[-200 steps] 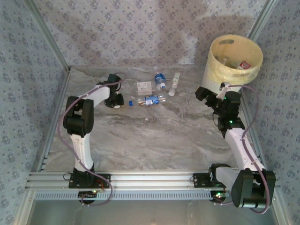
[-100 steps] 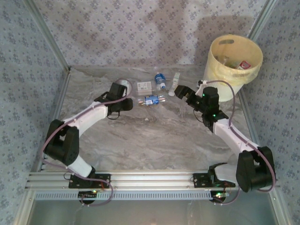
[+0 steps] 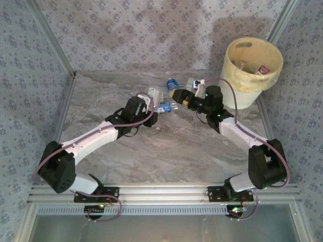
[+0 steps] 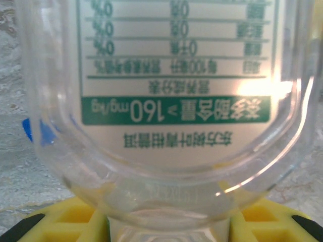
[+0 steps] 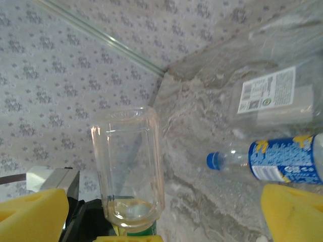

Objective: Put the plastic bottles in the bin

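a clear bottle (image 4: pixel 176 101) with a green-printed label is pinched between the yellow left fingers (image 4: pixel 55 224), over the back middle of the counter (image 3: pixel 166 146). just beside it a blue-labelled bottle (image 3: pixel 164 107) lies on its side on the counter, its blue cap showing in the right wrist view. a flat bottle (image 3: pixel 154 93) with a white label lies close behind, and a blue-capped bottle (image 3: pixel 172 84) lies further back. the right fingers (image 5: pixel 292 212) are spread wide with nothing between them, and they face the held bottle from the right. the bin (image 3: pixel 241 80) stands upright in the far right corner, well apart from the held bottle.
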